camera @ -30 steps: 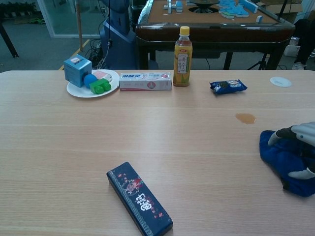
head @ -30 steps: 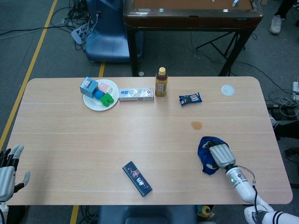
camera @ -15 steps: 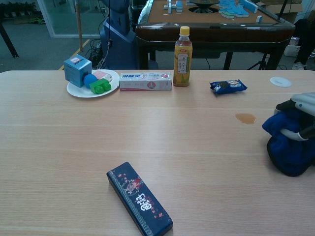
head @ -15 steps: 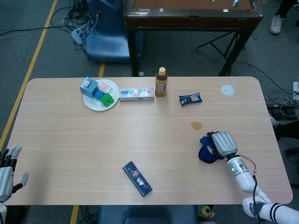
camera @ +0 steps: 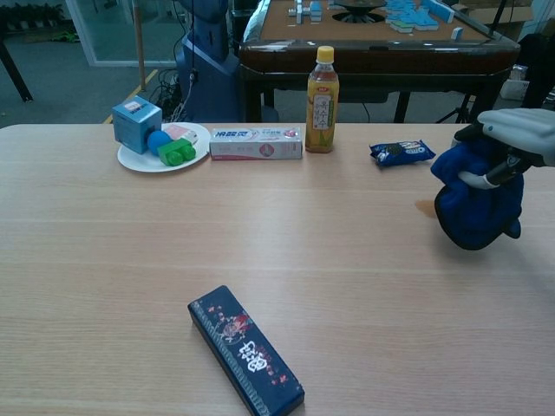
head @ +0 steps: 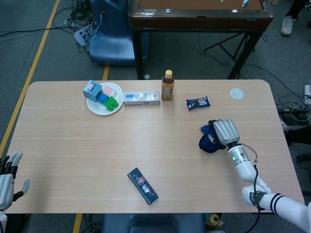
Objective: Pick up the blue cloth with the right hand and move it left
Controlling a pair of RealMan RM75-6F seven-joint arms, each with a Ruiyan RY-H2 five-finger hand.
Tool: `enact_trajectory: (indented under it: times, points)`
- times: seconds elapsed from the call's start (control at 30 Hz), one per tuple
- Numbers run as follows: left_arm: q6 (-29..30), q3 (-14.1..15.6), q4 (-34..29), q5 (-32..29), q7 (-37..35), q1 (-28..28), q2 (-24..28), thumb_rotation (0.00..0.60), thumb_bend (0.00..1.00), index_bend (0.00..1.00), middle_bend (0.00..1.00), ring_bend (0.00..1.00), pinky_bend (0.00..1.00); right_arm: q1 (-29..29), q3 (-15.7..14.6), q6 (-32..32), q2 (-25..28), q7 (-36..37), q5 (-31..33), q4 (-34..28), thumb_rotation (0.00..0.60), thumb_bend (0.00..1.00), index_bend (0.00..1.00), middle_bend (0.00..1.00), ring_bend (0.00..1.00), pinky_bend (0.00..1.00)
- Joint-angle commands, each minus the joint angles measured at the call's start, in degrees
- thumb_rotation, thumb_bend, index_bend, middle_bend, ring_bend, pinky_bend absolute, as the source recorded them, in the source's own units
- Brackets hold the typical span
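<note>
My right hand (head: 224, 132) (camera: 519, 132) grips the blue cloth (head: 209, 140) (camera: 476, 198), which hangs bunched below the fingers, lifted off the table on the right side. The cloth hangs over the brown stain in the head view; in the chest view a bit of the stain (camera: 422, 207) shows at its left edge. My left hand (head: 7, 180) sits off the table's near left corner, fingers apart, holding nothing; the chest view does not show it.
A dark blue patterned box (head: 142, 185) (camera: 245, 350) lies near the front middle. At the back stand a tea bottle (head: 167, 85) (camera: 322, 100), a toothpaste box (head: 141, 98), a white plate (head: 95, 107) with toy blocks, a blue snack packet (head: 198, 102) (camera: 401, 152) and a white lid (head: 236, 93).
My right hand has lifted the blue cloth off the table and carried it up and to the left, from the near right area to above the brown stain. The left hand barely moved.
</note>
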Motion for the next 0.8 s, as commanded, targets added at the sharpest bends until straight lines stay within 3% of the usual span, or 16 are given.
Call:
enact_trajectory:
  times: [0.03,0.5,0.8]
  points:
    - [-0.01,-0.01,-0.02,-0.02,-0.04,0.02,0.05,0.600,0.36,0.06,0.00,0.01,0.00,2.66,0.57,-2.69,-3.37,-1.47,2.02,4.97,0.600,0.70,0.76,0.51,0.50,0.71]
    - [-0.87,-0.03,-0.21,-0.43,0.29,-0.32,0.02,0.600,0.36,0.06,0.00,0.01,0.00,8.66,1.03,-10.80,-13.97,-2.55,6.96,22.38,0.600,0.70,0.76,0.51,0.50,0.71]
    - [-1.40,0.02,-0.14,-0.86,0.74,-0.48,-0.25,0.600,0.36,0.06,0.00,0.01,0.00,10.48,0.34,-13.28,-17.30,-1.47,6.31,25.97,0.600,0.70,0.76,0.51,0.50,0.71]
